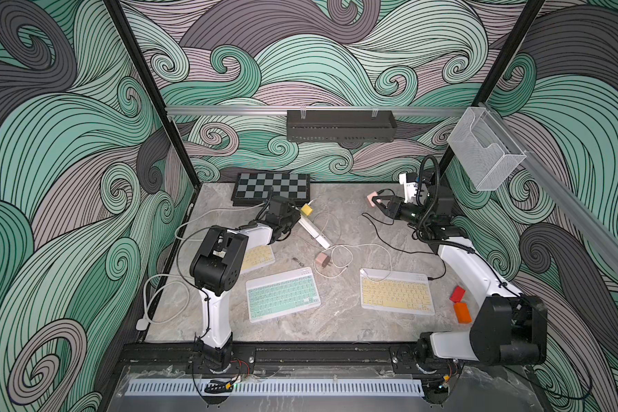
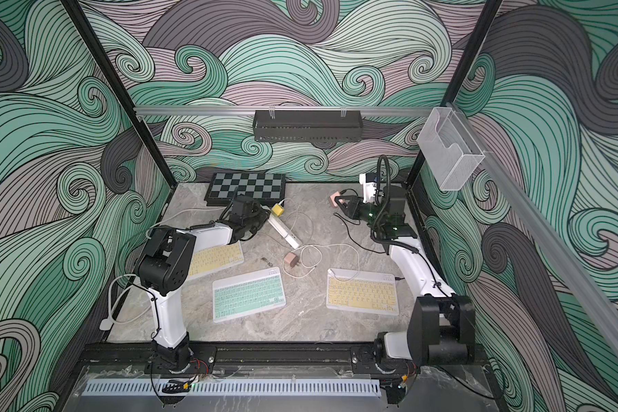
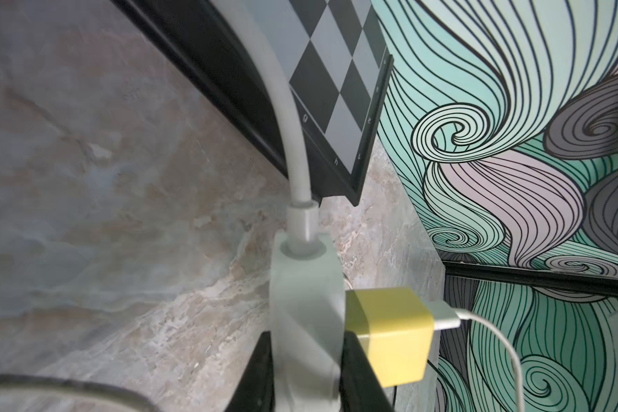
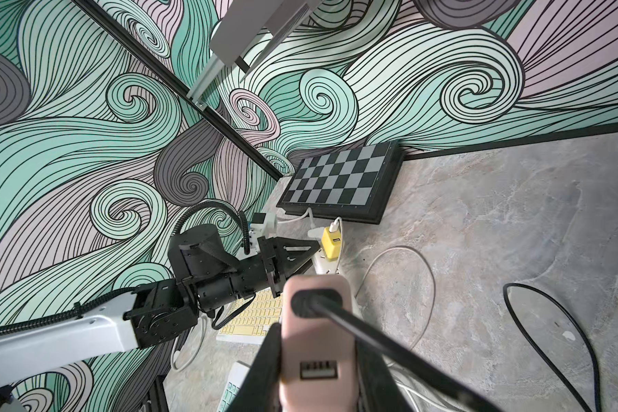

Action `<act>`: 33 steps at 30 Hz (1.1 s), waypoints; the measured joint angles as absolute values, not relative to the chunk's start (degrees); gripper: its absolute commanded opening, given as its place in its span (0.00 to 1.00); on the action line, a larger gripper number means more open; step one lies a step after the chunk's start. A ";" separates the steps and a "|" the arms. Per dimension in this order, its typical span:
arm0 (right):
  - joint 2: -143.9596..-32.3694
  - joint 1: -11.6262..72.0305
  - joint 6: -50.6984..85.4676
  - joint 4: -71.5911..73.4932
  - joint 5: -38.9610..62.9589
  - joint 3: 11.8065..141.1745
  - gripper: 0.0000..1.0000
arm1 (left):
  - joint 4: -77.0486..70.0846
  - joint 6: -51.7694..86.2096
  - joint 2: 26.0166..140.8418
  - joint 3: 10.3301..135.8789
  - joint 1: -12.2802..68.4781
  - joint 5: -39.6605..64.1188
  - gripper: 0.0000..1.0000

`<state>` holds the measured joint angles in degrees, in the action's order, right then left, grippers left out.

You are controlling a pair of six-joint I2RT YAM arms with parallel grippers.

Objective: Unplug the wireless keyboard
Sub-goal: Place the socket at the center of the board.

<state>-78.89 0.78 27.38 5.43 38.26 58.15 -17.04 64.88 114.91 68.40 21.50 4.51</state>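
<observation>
My left gripper [image 3: 305, 342] is shut on the white power strip [image 3: 305, 296] near its cord end, at the back left of the table [image 1: 314, 232]. A yellow charger [image 3: 393, 335] is plugged into the strip beside the fingers. At the back right, my right gripper [image 4: 316, 339] is shut on a pink charger [image 4: 318, 283], held above the table [image 1: 371, 199]. A black cable [image 1: 389, 239] runs from that charger to the back right corner of the yellow keyboard [image 1: 396, 294] at the front right. A white cable reaches that keyboard's back left corner.
A teal keyboard [image 1: 282, 294] lies front centre, and another yellow keyboard [image 1: 257, 257] lies partly under my left arm. A second pink charger [image 1: 322, 260] with white cable lies mid-table. A chessboard [image 1: 272, 187] is at the back. Red [image 1: 457, 294] and orange [image 1: 462, 312] blocks are at the right.
</observation>
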 measured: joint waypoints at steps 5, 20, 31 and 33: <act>-78.96 0.78 27.38 4.49 38.79 58.15 0.00 | -18.96 66.37 116.38 67.55 21.43 5.56 0.32; -79.77 1.08 27.49 4.43 39.40 58.11 0.00 | -20.62 66.65 115.81 65.43 21.19 7.55 0.38; -79.81 2.24 30.26 4.93 43.27 56.99 0.00 | -18.46 54.78 100.44 62.89 21.56 15.75 0.50; -79.90 2.31 31.81 5.45 45.01 56.71 0.00 | -20.23 52.34 97.58 62.89 22.00 21.15 0.54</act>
<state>-79.90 2.31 31.81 5.45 45.01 56.71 -20.23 52.34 97.58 62.89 22.00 21.15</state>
